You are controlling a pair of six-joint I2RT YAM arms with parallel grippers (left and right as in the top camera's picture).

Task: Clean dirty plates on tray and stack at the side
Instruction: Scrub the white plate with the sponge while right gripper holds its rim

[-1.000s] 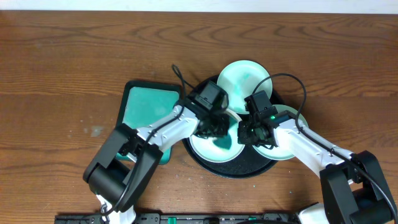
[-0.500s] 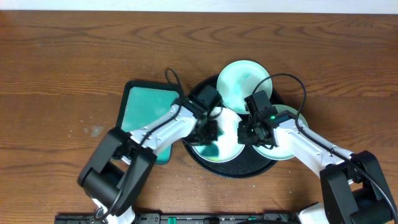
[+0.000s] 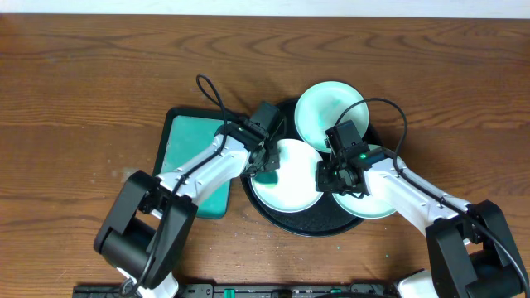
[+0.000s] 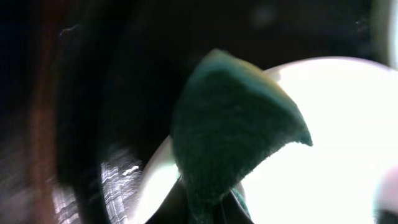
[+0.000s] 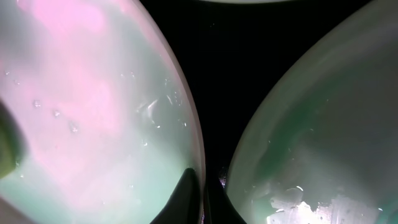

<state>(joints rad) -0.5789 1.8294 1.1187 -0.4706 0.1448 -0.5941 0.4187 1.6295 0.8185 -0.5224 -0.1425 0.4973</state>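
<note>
The round black tray holds three plates. The white middle plate looks free of smears. A mint plate lies at the back and another at the right. My left gripper is shut on a dark green sponge at the middle plate's left rim. My right gripper is shut on that plate's right rim; the wrist view shows its fingers pinching the rim of the middle plate, with the right plate beside it.
A rectangular teal-green tray with a dark rim lies left of the black tray, under my left arm. Brown wooden table surrounds everything. Black tray floor shows between the plates.
My left gripper has dragged the sponge from the middle plate's centre to its left rim. The right gripper has not moved.
</note>
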